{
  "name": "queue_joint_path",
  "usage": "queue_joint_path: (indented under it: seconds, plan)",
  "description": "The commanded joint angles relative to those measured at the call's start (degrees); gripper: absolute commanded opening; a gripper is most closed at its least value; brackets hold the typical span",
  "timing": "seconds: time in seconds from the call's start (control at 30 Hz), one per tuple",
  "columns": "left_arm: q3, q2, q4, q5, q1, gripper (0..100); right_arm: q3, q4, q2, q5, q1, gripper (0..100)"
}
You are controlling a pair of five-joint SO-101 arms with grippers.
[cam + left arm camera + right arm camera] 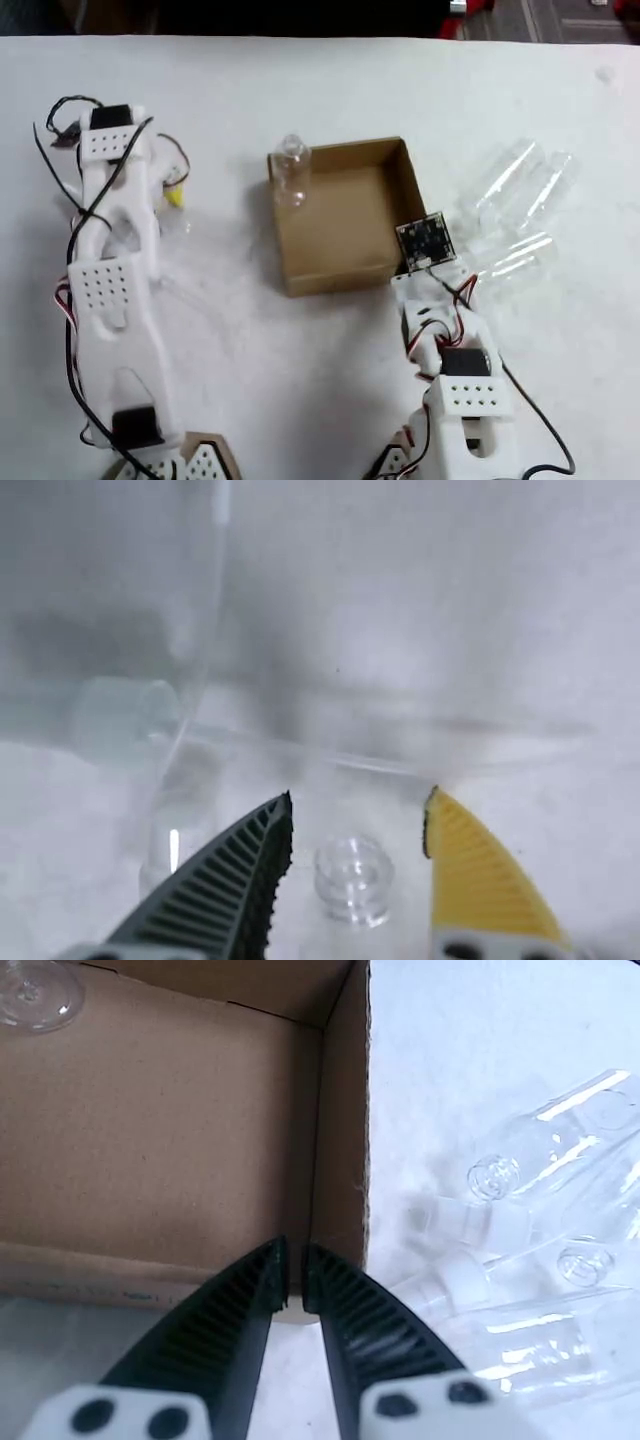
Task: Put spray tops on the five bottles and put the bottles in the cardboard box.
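The cardboard box (345, 215) sits mid-table, and its brown floor (160, 1130) is mostly bare. One clear bottle (292, 170) stands at the box's far left corner, also seen as a bottle (35, 995) in the right wrist view. Several clear bottles (515, 205) lie in a heap right of the box, with clear bottles (560, 1130) and pale spray tops (468, 1280) beside them. My right gripper (295, 1260) is shut, empty, over the box's near right corner. My left gripper (355, 825) is open left of the box, with a small clear threaded neck (350, 878) between its fingers.
A clear spray top with a long thin tube (125, 715) lies on the white table beyond the left gripper. The left arm (115, 280) stretches along the table's left side. The right arm (465, 385) stands at the near right. White tabletop (240, 360) lies between the arms.
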Motion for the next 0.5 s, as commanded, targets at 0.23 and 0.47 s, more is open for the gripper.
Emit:
queue_joint_path:
  seconds: [0.23, 0.47]
  plan:
    - [-1.2, -3.7, 1.1, 0.6, 2.0, 22, -0.3, -0.8, 0.1, 0.2, -0.8, 1.5]
    - [-1.8, -3.8, 0.6, 6.2, 3.4, 22, -0.3, -0.8, 0.1, 0.2, -0.8, 1.5]
